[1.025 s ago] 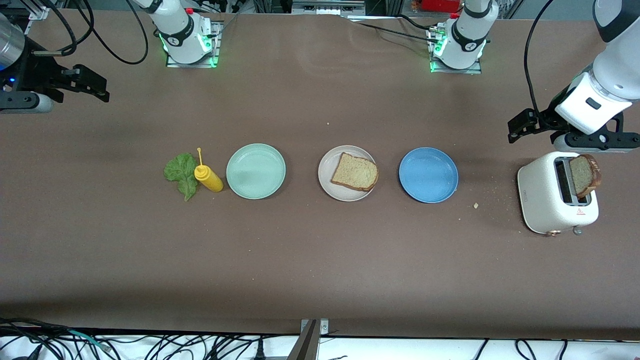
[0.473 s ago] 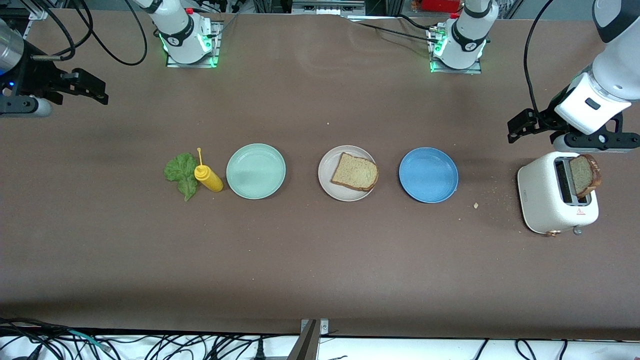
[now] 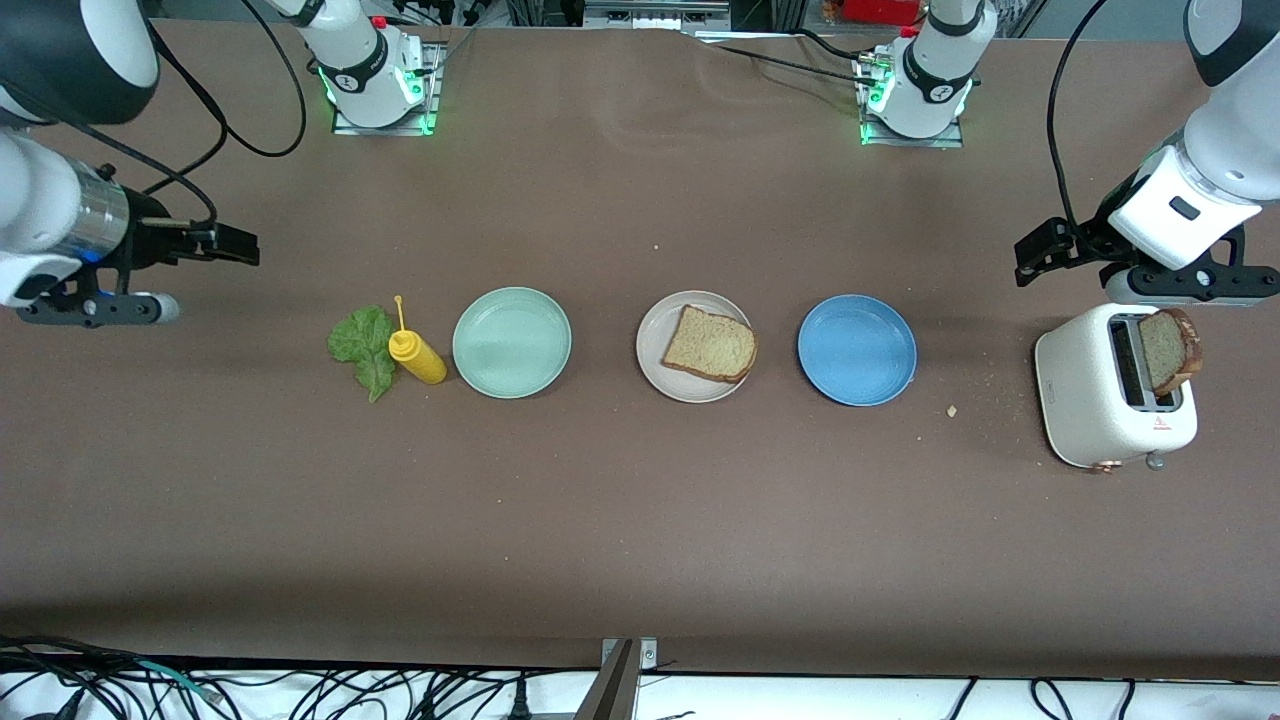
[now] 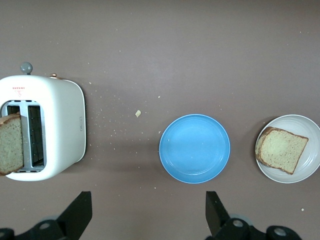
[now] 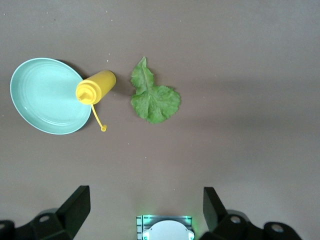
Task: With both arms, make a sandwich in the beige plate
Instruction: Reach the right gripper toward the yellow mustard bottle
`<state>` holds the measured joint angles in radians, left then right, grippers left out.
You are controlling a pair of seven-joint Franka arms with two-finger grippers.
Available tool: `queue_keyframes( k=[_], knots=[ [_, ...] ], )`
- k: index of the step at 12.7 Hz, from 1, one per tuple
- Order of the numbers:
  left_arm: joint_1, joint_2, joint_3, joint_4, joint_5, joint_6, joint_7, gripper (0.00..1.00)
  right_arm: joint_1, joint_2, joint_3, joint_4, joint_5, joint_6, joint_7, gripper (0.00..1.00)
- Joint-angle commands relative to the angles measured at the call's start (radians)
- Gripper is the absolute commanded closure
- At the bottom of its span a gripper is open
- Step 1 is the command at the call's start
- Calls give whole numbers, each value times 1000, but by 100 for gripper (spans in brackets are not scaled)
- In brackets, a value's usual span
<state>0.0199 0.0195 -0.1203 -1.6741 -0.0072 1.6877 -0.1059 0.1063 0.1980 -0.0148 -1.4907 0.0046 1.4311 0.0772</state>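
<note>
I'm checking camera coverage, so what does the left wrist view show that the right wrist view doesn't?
Only the left wrist view: the toaster with a bread slice in its slot, the blue plate, and the beige plate holding another slice. Only the right wrist view: the green plate, mustard bottle and lettuce. Both show bare brown table and open fingers.

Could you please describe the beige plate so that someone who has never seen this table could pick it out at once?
Three round plates sit in a row across the middle of the table. The beige plate is the middle one, between the mint-green plate toward the right arm's end and the blue plate toward the left arm's end. It alone is off-white and carries a slice of bread.
</note>
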Motion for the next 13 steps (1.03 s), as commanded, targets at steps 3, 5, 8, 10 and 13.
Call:
queue_keyframes(
  k=[3,5,8,10,13],
  knots=[
    [-12,-13,10,-9,23,-5,15,0,-2,52,-2,15,17,61,-54,0],
    [-12,-12,10,-9,23,-5,15,0,3,47,4,-38,17,155,-173,0],
    [-12,-12,10,-9,23,-5,15,0,1,21,6,-167,131,294,-533,0],
    [-12,-12,10,-9,23,-5,17,0,-14,9,4,-236,189,402,-737,0],
    [-12,-12,10,-9,23,-5,17,0,-54,29,1,-293,263,527,-1064,0]
  ],
)
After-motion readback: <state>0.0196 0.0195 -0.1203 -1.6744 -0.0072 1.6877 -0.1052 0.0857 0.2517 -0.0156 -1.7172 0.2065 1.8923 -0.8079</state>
